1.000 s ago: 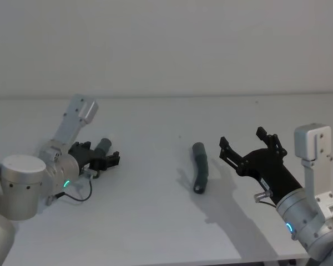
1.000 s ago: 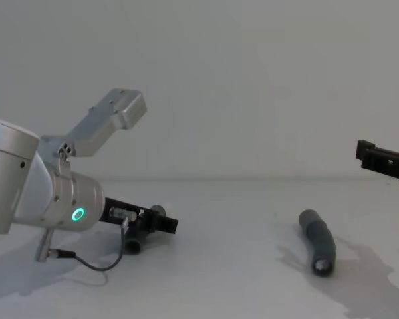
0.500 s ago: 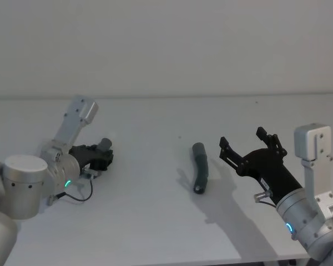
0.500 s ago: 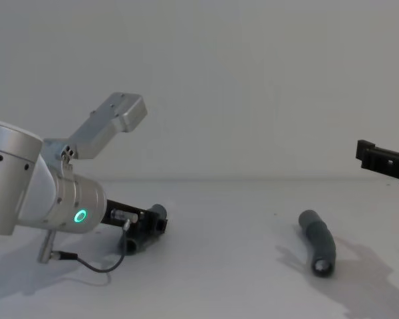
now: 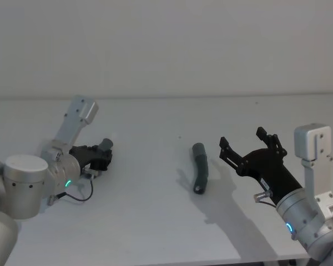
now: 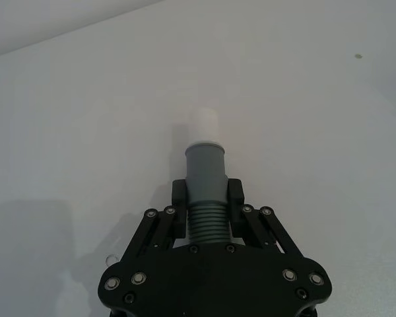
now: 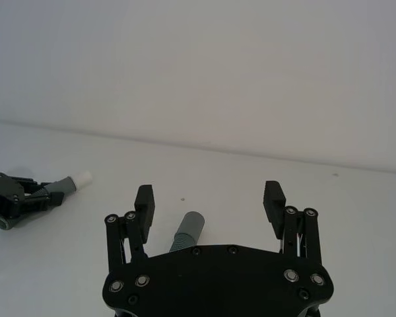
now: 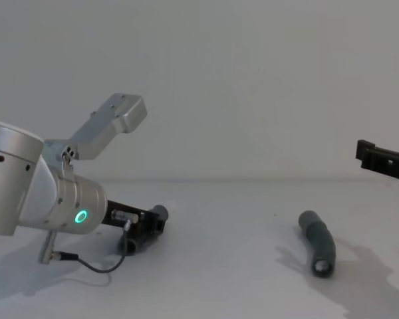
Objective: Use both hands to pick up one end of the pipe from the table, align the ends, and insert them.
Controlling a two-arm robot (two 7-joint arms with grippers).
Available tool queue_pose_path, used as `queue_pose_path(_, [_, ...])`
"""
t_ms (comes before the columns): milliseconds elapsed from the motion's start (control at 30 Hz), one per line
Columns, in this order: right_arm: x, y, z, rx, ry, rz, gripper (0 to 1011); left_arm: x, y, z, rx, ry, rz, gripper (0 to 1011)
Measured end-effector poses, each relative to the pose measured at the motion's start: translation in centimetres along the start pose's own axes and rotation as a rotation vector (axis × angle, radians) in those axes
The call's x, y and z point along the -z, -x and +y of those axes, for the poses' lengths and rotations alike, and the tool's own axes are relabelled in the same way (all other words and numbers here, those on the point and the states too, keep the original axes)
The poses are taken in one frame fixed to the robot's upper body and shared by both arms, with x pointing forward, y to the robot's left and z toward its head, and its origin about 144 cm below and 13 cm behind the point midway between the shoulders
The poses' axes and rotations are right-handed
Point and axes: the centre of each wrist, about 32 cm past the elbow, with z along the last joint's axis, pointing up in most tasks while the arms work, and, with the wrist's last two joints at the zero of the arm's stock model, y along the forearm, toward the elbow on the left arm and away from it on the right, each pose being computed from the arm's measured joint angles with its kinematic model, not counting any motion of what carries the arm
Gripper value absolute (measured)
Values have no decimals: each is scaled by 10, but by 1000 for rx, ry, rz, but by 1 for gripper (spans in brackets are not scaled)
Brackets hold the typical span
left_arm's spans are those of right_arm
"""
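Left pincer (image 5: pixel 98 159): clenched on the white-tipped pipe piece (image 6: pixel 205 173) at its ribs, low on the worktop (image 5: pixel 155 221), plug left free for mating. Right pincer (image 5: pixel 242 137): released, near the grey pipe piece (image 5: pixel 200 166), which lies ungrasped mid-worktop.

The 2 arms (image 8: pixel 13 179) are silver cylinders, each with a glowing green ring (image 8: pixel 82 216) at the wrist and a pale grey boxy bracket (image 8: pixel 113 119) mounted on it. The left end effector (image 6: pixel 206 198) and right end effector (image 7: pixel 209 198) are black and angular, with jointed link fingers (image 7: pixel 144 205) dotted with small silver screws (image 7: pixel 287 275). A thin black cable (image 8: pixel 86 264) loops from a silver plug (image 8: pixel 46 247) on the left wrist.
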Motion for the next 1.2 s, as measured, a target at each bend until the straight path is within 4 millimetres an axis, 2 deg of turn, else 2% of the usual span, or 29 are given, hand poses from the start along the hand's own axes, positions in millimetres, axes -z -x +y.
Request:
queue_pose_path(700, [0, 0, 0, 0, 0, 0, 1002, 0, 0, 1, 2, 2, 1, 322])
queue_pose_path(1200, [0, 0, 0, 0, 0, 0, 1002, -12, 2, 18, -12, 107, 7, 321])
